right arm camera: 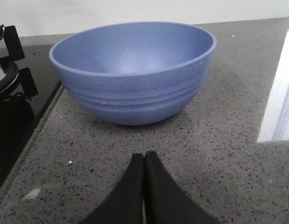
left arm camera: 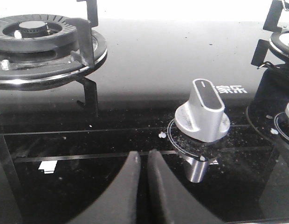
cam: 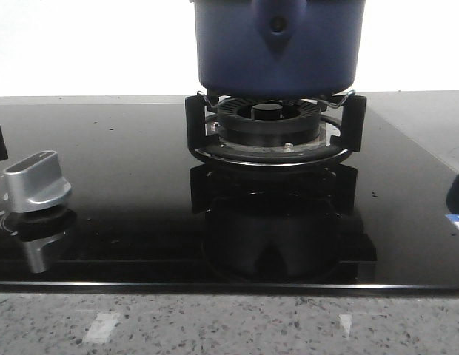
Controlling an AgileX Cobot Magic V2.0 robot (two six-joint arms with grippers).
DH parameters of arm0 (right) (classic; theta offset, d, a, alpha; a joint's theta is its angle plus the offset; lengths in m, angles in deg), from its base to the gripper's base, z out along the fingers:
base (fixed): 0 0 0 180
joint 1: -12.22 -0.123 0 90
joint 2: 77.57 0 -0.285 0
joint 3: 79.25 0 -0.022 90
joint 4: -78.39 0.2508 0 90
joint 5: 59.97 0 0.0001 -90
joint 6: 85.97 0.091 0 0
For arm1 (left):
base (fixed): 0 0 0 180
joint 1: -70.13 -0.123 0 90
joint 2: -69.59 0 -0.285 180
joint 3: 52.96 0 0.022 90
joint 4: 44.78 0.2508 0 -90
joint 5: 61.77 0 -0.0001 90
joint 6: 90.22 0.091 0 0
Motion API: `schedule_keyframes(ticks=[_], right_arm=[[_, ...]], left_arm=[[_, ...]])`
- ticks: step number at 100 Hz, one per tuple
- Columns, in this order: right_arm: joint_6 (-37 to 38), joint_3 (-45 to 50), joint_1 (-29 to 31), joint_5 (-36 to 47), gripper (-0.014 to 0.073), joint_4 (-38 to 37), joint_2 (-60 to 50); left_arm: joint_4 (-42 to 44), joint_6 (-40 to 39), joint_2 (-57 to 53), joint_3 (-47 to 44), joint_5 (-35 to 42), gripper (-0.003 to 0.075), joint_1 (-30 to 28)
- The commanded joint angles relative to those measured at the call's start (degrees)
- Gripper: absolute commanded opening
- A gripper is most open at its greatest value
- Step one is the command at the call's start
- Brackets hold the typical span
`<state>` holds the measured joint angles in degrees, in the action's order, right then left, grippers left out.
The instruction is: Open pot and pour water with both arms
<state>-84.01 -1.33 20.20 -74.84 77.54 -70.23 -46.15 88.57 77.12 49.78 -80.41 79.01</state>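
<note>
The left gripper (left arm camera: 143, 161) has its two dark fingers pressed together, holding nothing, low over the black glass cooktop (left arm camera: 149, 70). Just beyond the fingertips stands a silver control knob (left arm camera: 202, 112); a bare gas burner (left arm camera: 37, 39) lies farther off.

The right gripper (right arm camera: 144, 161) also has its fingers pressed together and empty, above a speckled stone counter (right arm camera: 219, 154). Ahead of it sits a light blue bowl (right arm camera: 133, 70), empty, just beside the cooktop's edge.

In the front view the pot (cam: 277, 48), dark navy with a triangular handle mount, rests on the pan support (cam: 274, 122) of a burner at the middle rear of the cooktop. Its top is cut off by the frame, so the lid cannot be seen.

Neither arm is near the pot. To start well, both grippers likely need to open before approaching, one for the lid and one to steady the pot, avoiding the knob.
</note>
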Motion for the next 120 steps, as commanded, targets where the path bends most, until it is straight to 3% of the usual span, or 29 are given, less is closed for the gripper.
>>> schedule_keyframes(ticks=[1, 11, 120], right_arm=[[-0.2, 1.4, 0.4, 1.1, -0.0074, -0.6, -1.2], [-0.2, 1.4, 0.4, -3.5, -0.0074, -0.6, -1.2], [-0.2, 1.4, 0.4, -2.4, -0.0074, -0.7, -1.2]], left_arm=[[-0.6, -0.6, -1.5, -1.9, 2.5, -0.0020, -0.2], [-0.6, -0.6, -1.5, -1.9, 2.5, -0.0020, -0.2], [-0.6, -0.6, -1.5, -1.9, 2.5, -0.0020, -0.2]])
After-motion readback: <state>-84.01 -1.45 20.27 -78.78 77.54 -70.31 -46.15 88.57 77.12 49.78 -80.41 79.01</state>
